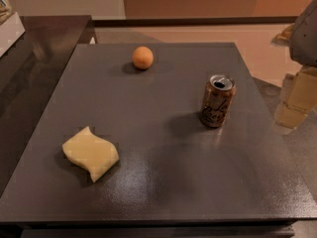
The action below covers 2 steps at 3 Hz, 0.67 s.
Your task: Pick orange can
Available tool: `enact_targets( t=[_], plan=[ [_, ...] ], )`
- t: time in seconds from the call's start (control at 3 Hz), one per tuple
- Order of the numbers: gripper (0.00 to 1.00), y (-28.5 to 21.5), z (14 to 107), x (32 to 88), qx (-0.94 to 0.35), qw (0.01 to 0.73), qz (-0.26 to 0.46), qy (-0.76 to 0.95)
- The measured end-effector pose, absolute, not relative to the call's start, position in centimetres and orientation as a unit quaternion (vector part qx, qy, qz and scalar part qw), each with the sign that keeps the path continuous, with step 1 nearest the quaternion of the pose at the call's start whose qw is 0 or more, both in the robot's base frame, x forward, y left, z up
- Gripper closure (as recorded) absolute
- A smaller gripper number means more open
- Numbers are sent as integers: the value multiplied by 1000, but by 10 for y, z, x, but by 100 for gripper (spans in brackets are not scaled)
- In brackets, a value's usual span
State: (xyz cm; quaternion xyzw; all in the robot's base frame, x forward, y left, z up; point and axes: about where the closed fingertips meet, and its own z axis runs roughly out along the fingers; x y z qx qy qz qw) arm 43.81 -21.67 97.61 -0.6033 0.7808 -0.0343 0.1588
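Plainly, nothing of the pick is showing as done yet: the can (217,101) is standing upright on the bench (163,182), toward its right side and about halfway back, touching nothing. I am seeing the pincer (296,99) hanging beyond the bench's right edge, near the can but apart from it, with part of it running out of view. I am not able to tell whether it is spread or pressed together, and it is holding nothing that I can make out. So I am judging the whole job as lying ahead: bringing the pincer across to the can, closing on its body, and lifting it clear.

The can is the only container I am finding. Its silver top is facing up with the opening showing dark, so I am reading it as opened; whether any drink is sitting inside I cannot tell.

Moving outward, an orange (142,57) is resting behind and to the left of the can, near the far edge, and a sponge (90,153) is lying flat toward the front left. Both are sitting well apart from the can, so I am expecting neither to be crowding an approach from the right.
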Motion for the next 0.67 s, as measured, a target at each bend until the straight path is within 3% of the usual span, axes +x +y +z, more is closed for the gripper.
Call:
enact_targets(
  t=[0.67],
  plan=[
    [0,-210,974,442,-601,175,-23,780]
  ],
)
